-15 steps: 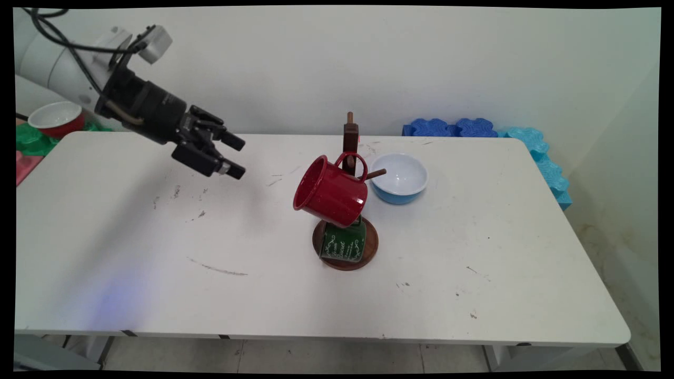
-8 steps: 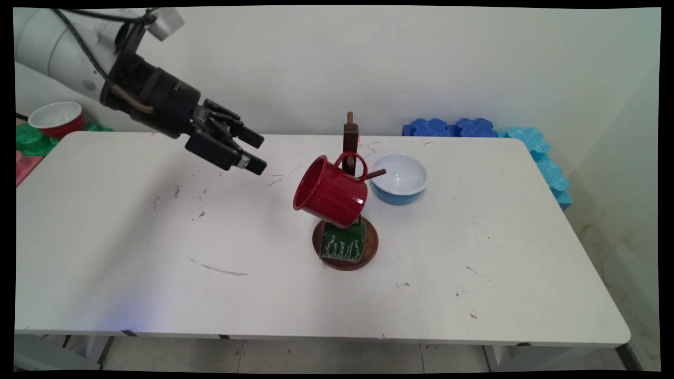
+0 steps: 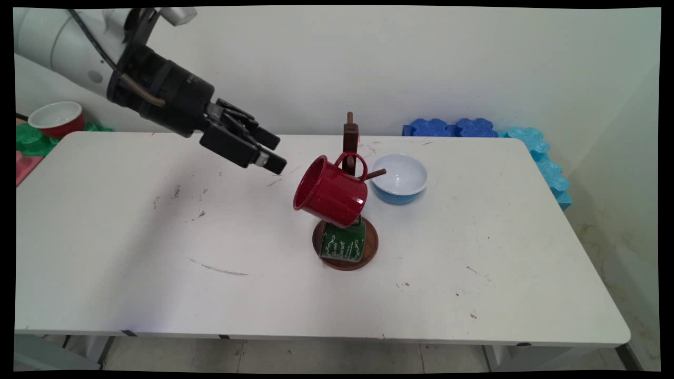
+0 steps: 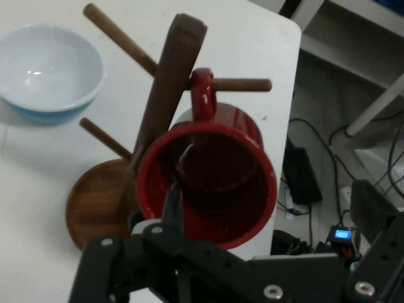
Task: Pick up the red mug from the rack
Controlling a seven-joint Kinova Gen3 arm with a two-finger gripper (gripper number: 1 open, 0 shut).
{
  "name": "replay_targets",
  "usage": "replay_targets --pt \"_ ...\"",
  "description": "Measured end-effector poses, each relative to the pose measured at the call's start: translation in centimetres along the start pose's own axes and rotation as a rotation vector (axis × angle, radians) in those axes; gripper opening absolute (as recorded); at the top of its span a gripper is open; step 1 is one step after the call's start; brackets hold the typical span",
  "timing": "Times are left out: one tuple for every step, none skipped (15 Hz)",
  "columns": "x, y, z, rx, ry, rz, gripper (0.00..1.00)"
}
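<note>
- The gripper [image 3: 271, 152] hangs in the air over the table [image 3: 131, 252], toward its far edge and left of centre, touching nothing.
- Its fingers stand apart, released, with nothing between them.
- The red mug [image 3: 330, 192] is the nearest thing: it lies just off the fingertips, to the right and slightly lower.
- The mug hangs by its handle on a peg of the wooden rack [image 3: 350, 138], tilted, its open mouth turned left toward the gripper; in the hand view the mouth of the mug [image 4: 208, 183] faces straight along the fingers.
- A green mug [image 3: 343, 243] sits lower on the rack, over the round base.
- A blue bowl [image 3: 398, 178] stands just right of the rack.
</note>
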Motion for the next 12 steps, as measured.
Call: replay_targets --pt "0.1 0.2 0.1 -0.001 0.0 -0.005 1.0" --pt "0.2 0.4 0.4 -0.003 0.001 -0.013 1.0" --pt "0.2 0.6 0.5 -0.005 0.001 -0.018 1.0" --pt "0.3 0.8 0.8 -0.007 0.0 -0.026 1.0" --pt "0.3 1.1 1.1 -0.009 0.0 -0.034 1.0" --pt "0.3 1.3 1.3 -0.012 0.0 -0.042 1.0" --pt "0.3 1.5 1.6 -0.014 -0.001 -0.048 1.0" --pt "0.3 1.7 1.9 -0.016 -0.002 -0.055 1.0" --pt "0.3 1.9 2.1 -0.019 -0.003 -0.062 1.0" --pt "0.3 2.1 2.4 -0.02 -0.004 -0.066 1.0" --pt "0.2 2.2 2.6 -0.02 -0.004 -0.067 1.0" --pt "0.1 2.4 2.9 -0.021 -0.005 -0.071 1.0"
